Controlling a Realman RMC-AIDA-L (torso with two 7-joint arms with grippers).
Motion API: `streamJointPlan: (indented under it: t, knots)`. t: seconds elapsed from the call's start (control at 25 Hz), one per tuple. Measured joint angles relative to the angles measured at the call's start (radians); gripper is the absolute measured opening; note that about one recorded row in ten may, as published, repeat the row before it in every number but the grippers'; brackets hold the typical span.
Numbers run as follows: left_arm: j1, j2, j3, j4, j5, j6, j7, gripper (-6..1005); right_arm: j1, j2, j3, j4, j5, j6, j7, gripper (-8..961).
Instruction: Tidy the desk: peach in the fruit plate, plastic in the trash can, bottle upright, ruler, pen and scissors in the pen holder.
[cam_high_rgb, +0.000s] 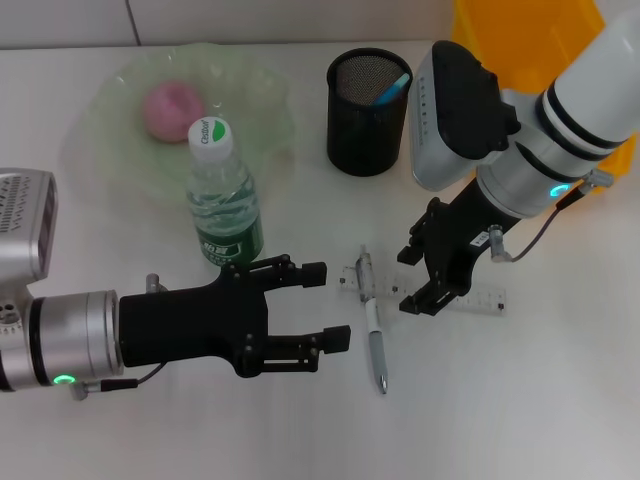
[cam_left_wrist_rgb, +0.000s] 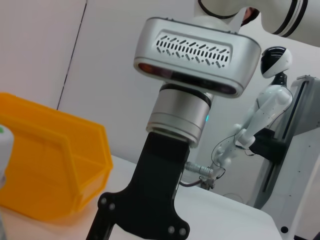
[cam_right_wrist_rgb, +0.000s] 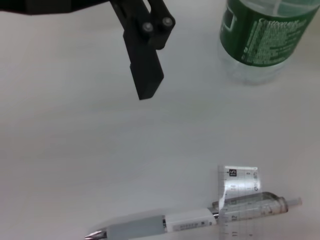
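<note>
Fingers of the right gripper (cam_high_rgb: 432, 293) are spread, empty, over the clear plastic ruler (cam_high_rgb: 478, 299), crossed by the white pen (cam_high_rgb: 373, 325); left gripper (cam_high_rgb: 318, 312) fingers are held open, empty, beside the upright green-labelled bottle (cam_high_rgb: 222, 195).

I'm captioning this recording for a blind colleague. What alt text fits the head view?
Two black grippers hover over a white desk: the open left gripper beside an upright green-labelled bottle, the right gripper low over a clear ruler that a pen lies across. Behind sit a peach in a green fruit plate and a black mesh pen holder.
</note>
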Motion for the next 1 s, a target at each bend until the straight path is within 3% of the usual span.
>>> streamJointPlan:
  t: [1.0]
  knots:
    - [-0.003, -0.002, 0.006, 0.0, 0.0, 0.002, -0.006, 832, 0.021, 0.004, -0.084, 0.082, 0.036, 0.11, 0.015, 627]
